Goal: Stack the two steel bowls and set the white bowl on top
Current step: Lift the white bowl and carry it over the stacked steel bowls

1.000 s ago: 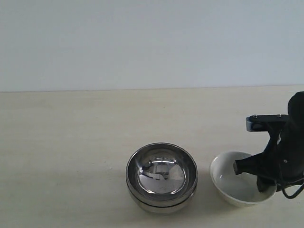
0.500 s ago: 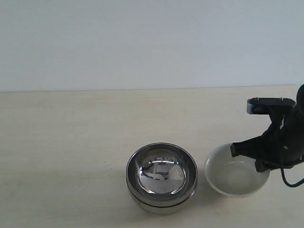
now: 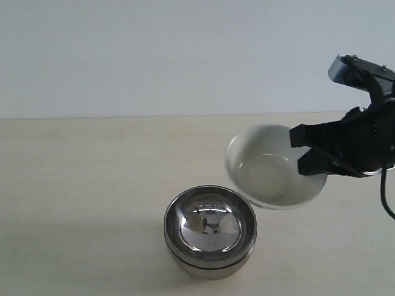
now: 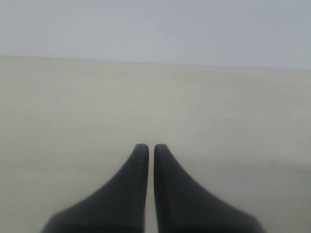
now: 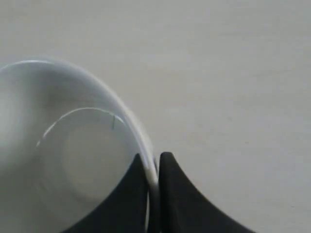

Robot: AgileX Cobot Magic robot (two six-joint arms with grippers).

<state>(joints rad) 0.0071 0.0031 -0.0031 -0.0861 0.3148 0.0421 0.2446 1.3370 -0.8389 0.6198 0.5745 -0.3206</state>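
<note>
The two steel bowls (image 3: pixel 210 231) sit nested one inside the other on the table, front centre. Up and to their right the white bowl (image 3: pixel 271 166) hangs in the air, tilted with its opening toward the camera. My right gripper (image 3: pixel 307 154) is shut on its right rim; in the right wrist view the rim of the white bowl (image 5: pixel 73 145) passes between the two dark fingers of the right gripper (image 5: pixel 153 160). My left gripper (image 4: pixel 147 148) is shut with nothing in it over bare table, and it does not show in the exterior view.
The beige table (image 3: pixel 80 185) runs back to a pale wall (image 3: pixel 154 55). The right arm's cable (image 3: pixel 387 203) hangs down at the right edge.
My right gripper has lifted the white bowl off the table and carried it up and to the left, toward the steel bowls. The steel bowls have not moved.
</note>
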